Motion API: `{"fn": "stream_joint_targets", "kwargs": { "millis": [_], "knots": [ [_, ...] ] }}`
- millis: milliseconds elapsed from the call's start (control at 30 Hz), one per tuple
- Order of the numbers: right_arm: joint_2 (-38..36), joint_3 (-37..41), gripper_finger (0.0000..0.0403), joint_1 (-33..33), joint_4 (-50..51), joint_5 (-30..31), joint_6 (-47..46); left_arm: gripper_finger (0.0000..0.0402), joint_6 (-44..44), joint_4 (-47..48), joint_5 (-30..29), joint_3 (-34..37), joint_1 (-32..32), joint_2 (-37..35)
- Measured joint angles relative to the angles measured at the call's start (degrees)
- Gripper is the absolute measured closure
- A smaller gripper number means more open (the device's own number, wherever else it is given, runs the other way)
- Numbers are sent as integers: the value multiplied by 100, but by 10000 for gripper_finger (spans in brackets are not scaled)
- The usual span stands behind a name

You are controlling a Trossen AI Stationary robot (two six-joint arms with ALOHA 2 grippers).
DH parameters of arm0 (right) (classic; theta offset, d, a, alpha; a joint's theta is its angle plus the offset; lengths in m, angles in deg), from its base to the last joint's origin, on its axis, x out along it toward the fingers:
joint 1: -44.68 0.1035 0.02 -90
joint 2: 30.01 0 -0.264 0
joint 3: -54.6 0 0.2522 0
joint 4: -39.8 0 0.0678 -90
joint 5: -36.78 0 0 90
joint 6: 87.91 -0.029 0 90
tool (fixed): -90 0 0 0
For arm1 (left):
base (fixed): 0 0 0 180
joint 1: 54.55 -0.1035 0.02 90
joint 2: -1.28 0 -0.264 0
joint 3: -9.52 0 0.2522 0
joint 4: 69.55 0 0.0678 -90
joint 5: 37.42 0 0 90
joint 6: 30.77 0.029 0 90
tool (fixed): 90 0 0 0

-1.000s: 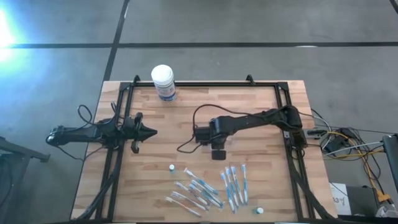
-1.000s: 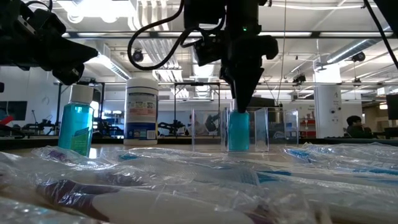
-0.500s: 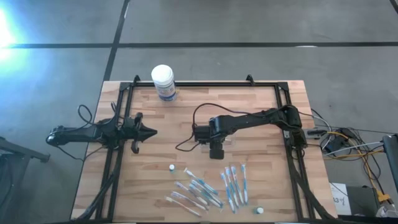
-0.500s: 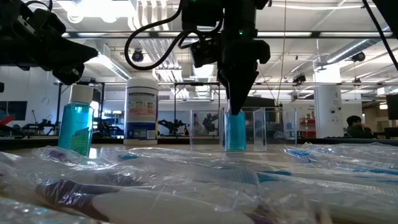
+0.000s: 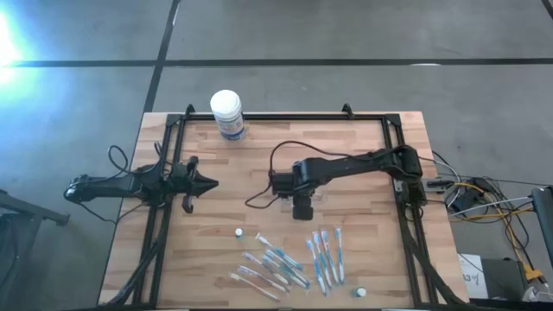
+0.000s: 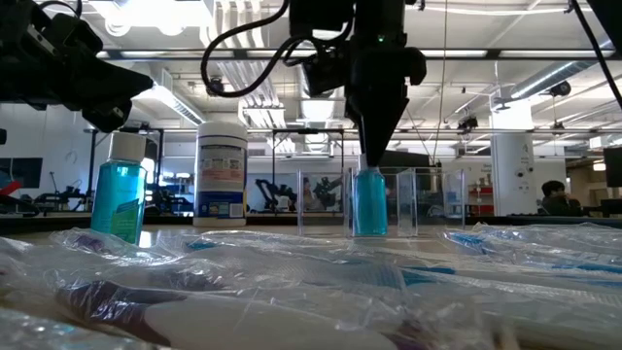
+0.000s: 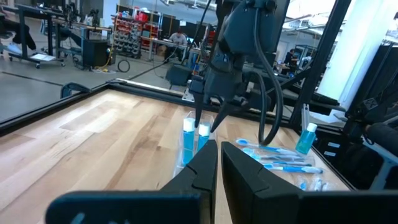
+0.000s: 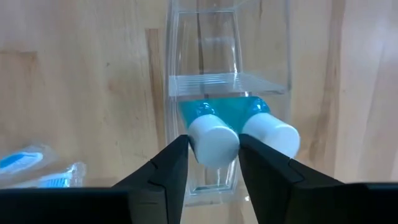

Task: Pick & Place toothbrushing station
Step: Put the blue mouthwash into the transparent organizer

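Right wrist view: the right gripper (image 8: 213, 160), fingers spread astride one white-capped blue bottle (image 8: 208, 127), seats it upright inside the clear toothbrushing station (image 8: 227, 84).

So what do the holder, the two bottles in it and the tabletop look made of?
Holder: clear hard plastic, glossy; the wood shows through its walls. Bottles: see-through plastic with blue liquid inside and matte white caps, probably plastic too. Tabletop: pale wood strips with visible grain, probably butcher block.
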Motion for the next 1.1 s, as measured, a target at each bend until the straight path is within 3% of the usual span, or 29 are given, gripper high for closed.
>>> {"fn": "stream_joint_targets", "kwargs": {
  "millis": [300, 500, 667, 900, 1100],
  "knots": [
    [-792, 23, 253, 101, -7, 13, -280, 376, 17, 1, -2, 0, -1, 2],
    [-2253, 566, 267, 658, -1629, 326, 441, 376, 16, 2, -4, 0, 0, 10],
    [-3923, 1736, 289, 914, -3230, 416, 730, 376, 15, 4, 0, 0, 2, 24],
    [-6426, 4133, 331, 978, -4900, 581, 607, 376, 64, 7, 22, 0, 2, 24],
    [-8048, 6019, 364, 979, -6481, 723, 415, 376, 497, 24, 358, 4, 2, 39]
  ]
}}
